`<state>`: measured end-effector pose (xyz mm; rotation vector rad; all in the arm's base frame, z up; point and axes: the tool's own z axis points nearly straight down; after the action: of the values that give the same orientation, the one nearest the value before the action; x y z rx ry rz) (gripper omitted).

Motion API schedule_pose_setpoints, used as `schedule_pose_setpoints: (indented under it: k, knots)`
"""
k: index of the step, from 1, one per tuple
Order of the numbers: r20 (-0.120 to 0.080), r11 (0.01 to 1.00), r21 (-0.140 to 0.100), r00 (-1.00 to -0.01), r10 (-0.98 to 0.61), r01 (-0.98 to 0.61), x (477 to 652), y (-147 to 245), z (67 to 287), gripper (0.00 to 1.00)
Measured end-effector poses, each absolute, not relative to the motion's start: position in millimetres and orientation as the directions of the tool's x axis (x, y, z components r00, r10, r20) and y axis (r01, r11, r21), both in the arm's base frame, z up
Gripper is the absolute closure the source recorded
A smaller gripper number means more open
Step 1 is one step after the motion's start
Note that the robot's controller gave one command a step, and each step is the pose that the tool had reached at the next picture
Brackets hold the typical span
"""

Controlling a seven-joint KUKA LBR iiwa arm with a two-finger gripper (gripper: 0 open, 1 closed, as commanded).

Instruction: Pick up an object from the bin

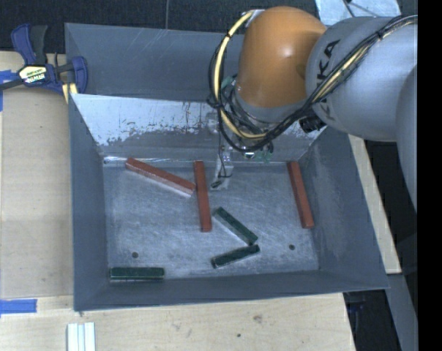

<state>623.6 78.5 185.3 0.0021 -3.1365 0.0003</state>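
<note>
1. The pincer point(222, 172) hangs low in the bin; I cannot tell whether it is spread or pressed together.
2. Just beside it, toward the view's left, lies a red-brown stick point(203, 199).
3. Centre over that stick, avoiding the slanted stick point(159, 175) beyond.

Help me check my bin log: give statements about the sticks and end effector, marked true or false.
A dark green stick lies near the bin's front left corner. True.
The end effector hangs over that stick. False: it is beside the middle red-brown stick's far end.
A red-brown stick lies along the right wall. True.
Two green sticks touch the left wall. False: the other two green sticks lie right of centre.
</note>
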Motion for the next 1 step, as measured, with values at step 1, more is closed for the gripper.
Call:
schedule_pose_setpoints:
  k: [1]
  knots:
    - [0.003, 0.999, 0.001, -0.999, -0.051, -0.051, 599.5, 140.7, 65.7, 0.00]
